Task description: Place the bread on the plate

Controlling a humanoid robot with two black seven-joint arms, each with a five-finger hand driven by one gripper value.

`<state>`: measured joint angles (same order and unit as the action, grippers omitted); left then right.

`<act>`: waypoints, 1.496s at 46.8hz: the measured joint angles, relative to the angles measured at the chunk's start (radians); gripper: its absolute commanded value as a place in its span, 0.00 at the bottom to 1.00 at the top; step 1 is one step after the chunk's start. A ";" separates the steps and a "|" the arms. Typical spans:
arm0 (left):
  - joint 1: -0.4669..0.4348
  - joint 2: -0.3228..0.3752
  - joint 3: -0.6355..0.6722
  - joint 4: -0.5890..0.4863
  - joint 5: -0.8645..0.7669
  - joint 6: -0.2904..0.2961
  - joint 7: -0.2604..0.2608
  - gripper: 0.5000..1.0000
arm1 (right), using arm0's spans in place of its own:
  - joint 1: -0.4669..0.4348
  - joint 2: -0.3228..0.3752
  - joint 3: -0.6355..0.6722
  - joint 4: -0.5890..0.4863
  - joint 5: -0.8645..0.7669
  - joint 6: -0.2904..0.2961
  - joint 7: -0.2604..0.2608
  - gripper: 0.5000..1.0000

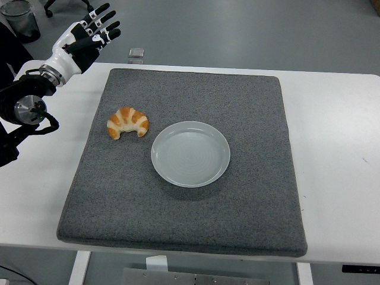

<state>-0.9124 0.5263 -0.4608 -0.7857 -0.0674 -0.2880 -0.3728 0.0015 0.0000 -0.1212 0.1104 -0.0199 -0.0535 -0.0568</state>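
Observation:
A golden croissant (127, 122) lies on the grey mat (249, 101), just left of an empty pale blue-grey plate (190, 154) near the mat's middle. My left hand (95, 29) hovers at the far left corner, above and beyond the table's back edge, well away from the croissant. Its fingers are spread and hold nothing. The left arm (27, 104) comes in along the left edge. The right arm does not show.
The grey mat covers most of the white table (338, 136). A small clear container (136, 54) stands at the table's back edge just beyond the mat. A dark bin (18, 15) stands on the floor at the top left.

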 measured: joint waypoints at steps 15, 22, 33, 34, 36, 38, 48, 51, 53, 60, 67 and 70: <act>-0.018 0.125 0.061 -0.226 0.003 0.112 0.013 0.97 | 0.000 0.000 0.000 0.000 0.000 0.001 0.000 0.88; -0.104 0.211 0.170 -0.369 0.037 0.216 0.013 0.97 | 0.000 0.000 0.000 0.000 0.000 0.001 0.000 0.88; -0.233 0.262 0.370 -0.452 0.304 0.343 0.012 0.96 | 0.000 0.000 0.000 0.000 0.000 0.001 0.000 0.88; -0.238 0.267 0.388 -0.460 0.335 0.350 0.012 0.97 | 0.000 0.000 0.000 0.000 0.000 0.001 0.000 0.88; -0.246 0.279 0.412 -0.478 0.402 0.365 0.012 0.97 | 0.000 0.000 0.000 0.000 0.000 0.001 0.000 0.88; -0.253 0.292 0.433 -0.490 0.459 0.374 0.012 0.97 | 0.000 0.000 0.000 0.000 0.000 0.001 0.000 0.88; -0.248 0.370 0.470 -0.536 0.778 0.364 0.004 0.97 | 0.000 0.000 0.000 -0.002 0.000 0.000 0.000 0.88; -0.243 0.384 0.471 -0.538 0.879 0.365 0.000 0.97 | 0.000 0.000 0.000 -0.002 0.000 0.000 0.000 0.88; -0.239 0.389 0.472 -0.538 0.925 0.367 -0.001 0.97 | 0.000 0.000 0.000 -0.003 0.000 0.000 0.000 0.88; -0.208 0.390 0.473 -0.532 1.002 0.391 -0.002 0.97 | 0.000 0.000 0.000 -0.003 0.000 0.000 0.000 0.88; -0.177 0.375 0.475 -0.505 1.025 0.434 -0.002 0.97 | 0.000 0.000 0.000 -0.003 0.000 0.000 0.000 0.88; -0.161 0.357 0.475 -0.478 1.056 0.456 -0.002 0.97 | 0.000 0.000 0.000 -0.003 0.000 0.000 0.000 0.88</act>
<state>-1.0737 0.8829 0.0140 -1.2639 0.9881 0.1679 -0.3744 0.0015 0.0000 -0.1212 0.1073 -0.0200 -0.0538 -0.0567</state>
